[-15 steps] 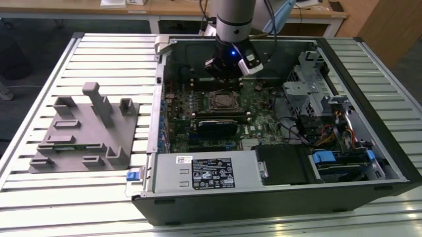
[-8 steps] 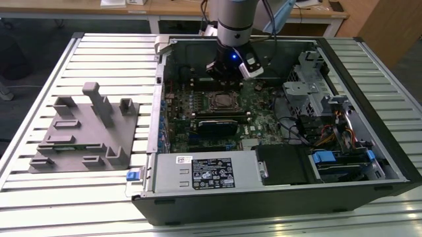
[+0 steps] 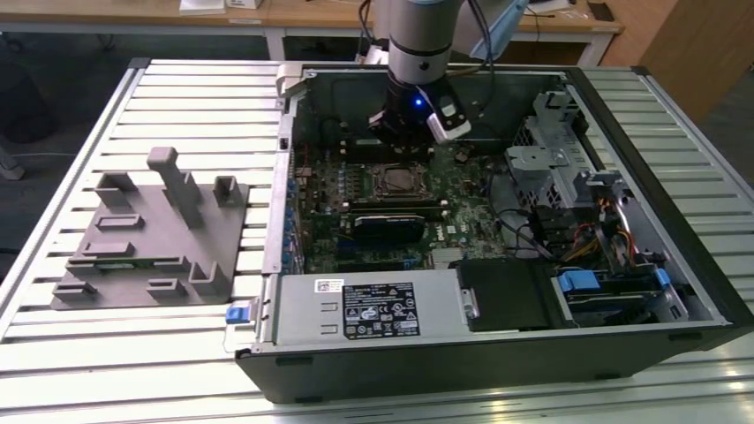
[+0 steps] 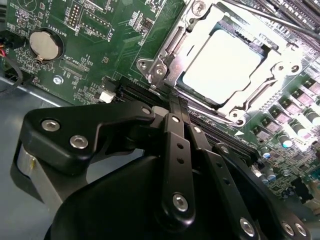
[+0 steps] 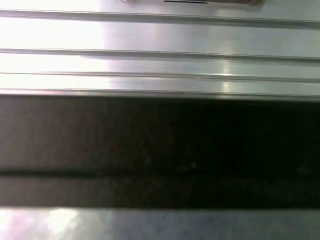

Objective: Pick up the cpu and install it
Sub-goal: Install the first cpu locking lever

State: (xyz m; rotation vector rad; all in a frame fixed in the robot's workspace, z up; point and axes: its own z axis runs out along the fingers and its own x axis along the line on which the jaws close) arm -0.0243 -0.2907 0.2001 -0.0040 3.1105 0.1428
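A: Status, big items first?

B: Open PC case point(image 3: 495, 353) on a slatted aluminium table point(image 3: 177, 88). Grey fixture point(image 3: 147, 238) sits on the table at the exterior view's left, well apart from the case. Arm point(image 3: 415, 44) reaches down into the case, over the motherboard point(image 3: 471, 216).

A: Where's the cpu?

B: In the second wrist view the cpu point(image 4: 227, 65) lies flat in the socket frame point(image 4: 165, 60), silver top up, metal bracket around its edges. It reads as seated.

A: Gripper?

B: Gripper point(image 4: 176, 107): fingers drawn together, nothing between them, just beside the socket, not touching the chip.

A: Handling?

B: Judged: light, stiff, thin, smooth lid, so slippery. Underside contacts likely fragile. Take hold at two opposite edges, keep it level, min. force.

A: View differences?

B: Exterior view gives overall layout; socket point(image 3: 397, 181) is small there. The second wrist view gives chip detail and a coin cell point(image 4: 44, 44). The first wrist view shows table slats point(image 5: 160, 65) and a dark band.
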